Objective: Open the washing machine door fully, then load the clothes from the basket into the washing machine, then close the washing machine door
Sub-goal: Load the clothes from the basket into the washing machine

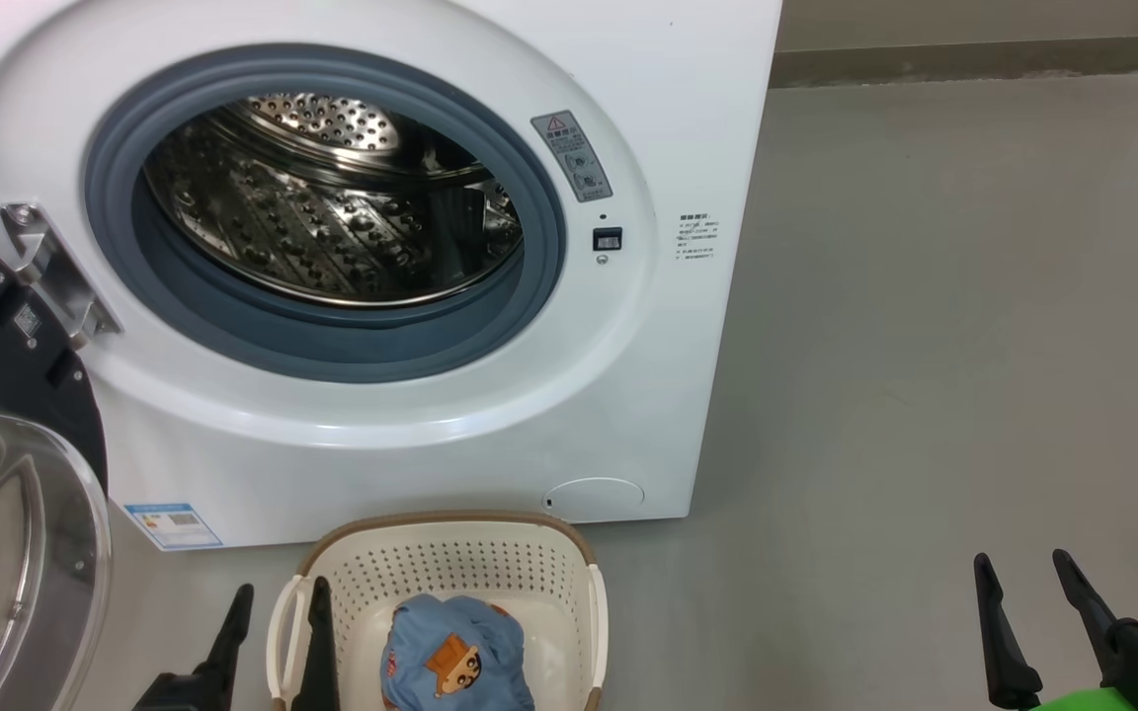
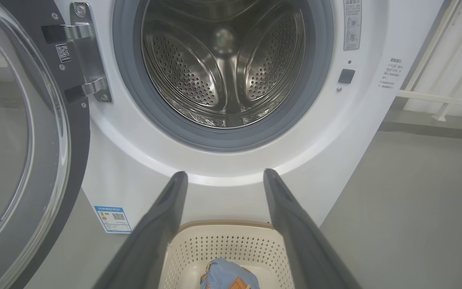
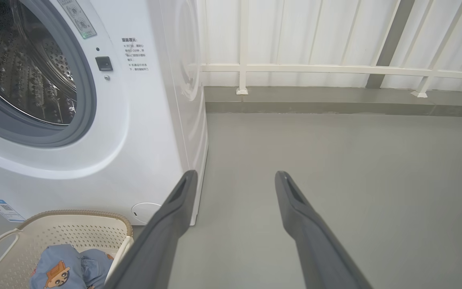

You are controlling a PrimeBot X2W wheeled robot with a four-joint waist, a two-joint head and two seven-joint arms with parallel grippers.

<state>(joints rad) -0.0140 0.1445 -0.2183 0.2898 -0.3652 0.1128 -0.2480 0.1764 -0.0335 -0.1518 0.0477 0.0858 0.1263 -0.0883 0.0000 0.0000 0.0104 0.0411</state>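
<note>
We see the washing machine (image 1: pixel 490 415) straight ahead, white front facing us; the washing machine door (image 1: pixel 21 375) stands open on its steel hinge (image 1: pixel 50 267) at our left, black rim and clear glass bowl turned our way; the mouth is uncovered, with the grey-blue gasket (image 1: pixel 332 346) ringing the perforated steel drum (image 1: pixel 332 217).

The basket (image 1: pixel 450 519) sits on the grey floor (image 1: pixel 925 346) just in front of the machine, below the mouth; the clothes (image 1: pixel 455 657) lie bundled inside it, light blue with an orange cartoon figure on top, below the brown rim. The blue label sticker (image 1: pixel 174 525) is at the front's lower left corner; the round service cap (image 1: pixel 594 497) is at the lower right; the latch socket (image 1: pixel 607 239) and warning label (image 1: pixel 572 155) are right of the mouth.

Left gripper (image 1: pixel 283 588): released, fingers spread, grasping nothing; low at the basket's left end, one finger over the floor outside it, the other across the left handle; we cannot tell whether it touches the plastic. In the left wrist view the fingers point at the machine's front, with the basket's far wall and the bundle between them.

Right gripper (image 1: pixel 1021 559): released, fingers apart, nothing between them; over the floor, well right of basket and machine. Its wrist view looks past the machine's right side toward a white railing (image 3: pixel 315 69).
</note>
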